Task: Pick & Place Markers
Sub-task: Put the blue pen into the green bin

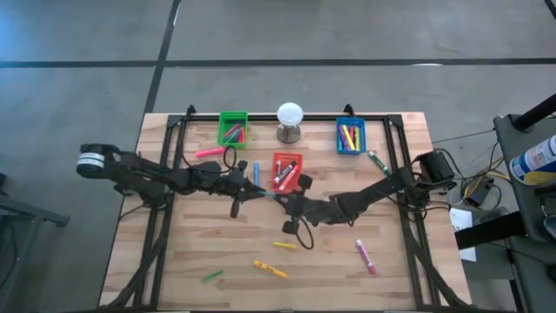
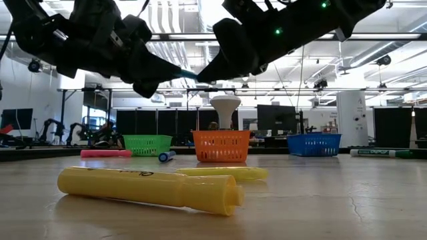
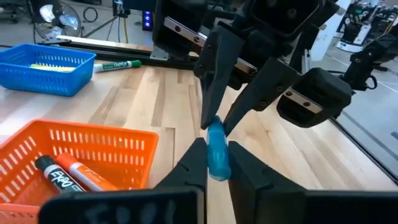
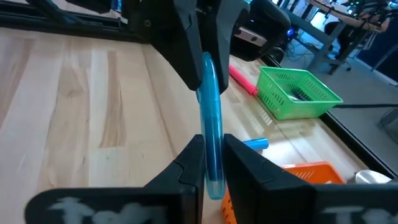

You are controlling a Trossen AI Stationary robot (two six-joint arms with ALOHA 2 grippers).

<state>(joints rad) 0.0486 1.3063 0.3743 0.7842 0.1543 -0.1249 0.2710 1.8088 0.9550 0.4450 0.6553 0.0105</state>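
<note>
The 2 grippers meet tip to tip above the middle of the table, just in front of the red bin (image 1: 286, 169), and 1 light-blue marker (image 1: 263, 193) spans the small gap between them. Its long axis runs straight from one arm to the other — along the line the arms themselves make. In the left wrist view the left gripper (image 3: 216, 163) is clenched on one end of the blue marker (image 3: 217, 151), while the opposite arm's fingers close around the far end. The right wrist view shows the mirror case: the right gripper (image 4: 210, 163) pinches the near end of the marker (image 4: 211, 112) and the left arm's fingers grip the other. Both seem to be holding it at once, though how firmly each clamps is hard to judge. The marker hangs well clear of the wood, seen between the dark gripper bodies in the low view (image 2: 189, 75). Neither arm is nearer — it is a shared grasp, and the coming move turns on which gripper lets go.
</note>
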